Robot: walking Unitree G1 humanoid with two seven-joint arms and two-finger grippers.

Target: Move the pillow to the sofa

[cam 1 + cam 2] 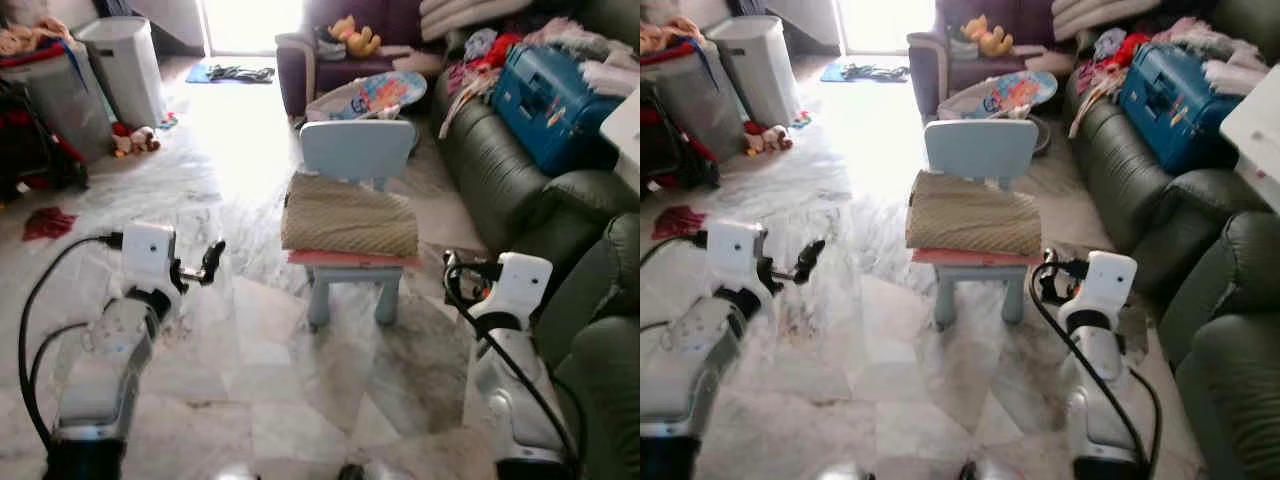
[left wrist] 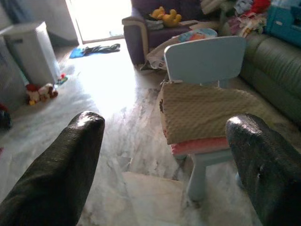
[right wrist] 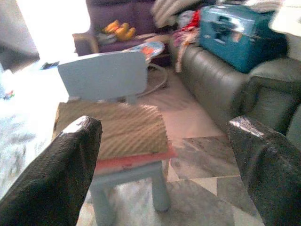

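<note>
A tan quilted pillow (image 1: 350, 215) lies flat on a pink pad on the seat of a small light-blue child's chair (image 1: 357, 150) in the middle of the marble floor. The dark green sofa (image 1: 500, 175) runs along the right side, an arm's reach from the chair. My left gripper (image 1: 210, 262) hovers open to the left of the chair, apart from the pillow, its black fingers (image 2: 61, 169) spread wide. On the chair's right, my right gripper (image 1: 455, 272) is open too, with wide-set fingers (image 3: 56, 174) pointing at the pillow's near edge. Neither holds anything.
A blue suitcase (image 1: 545, 100) and heaped clothes cover the sofa's far seats. A baby bouncer (image 1: 375, 95) and a purple armchair (image 1: 340, 50) stand behind the chair. A white bin (image 1: 125, 65) and a red cloth (image 1: 48, 222) are on the left.
</note>
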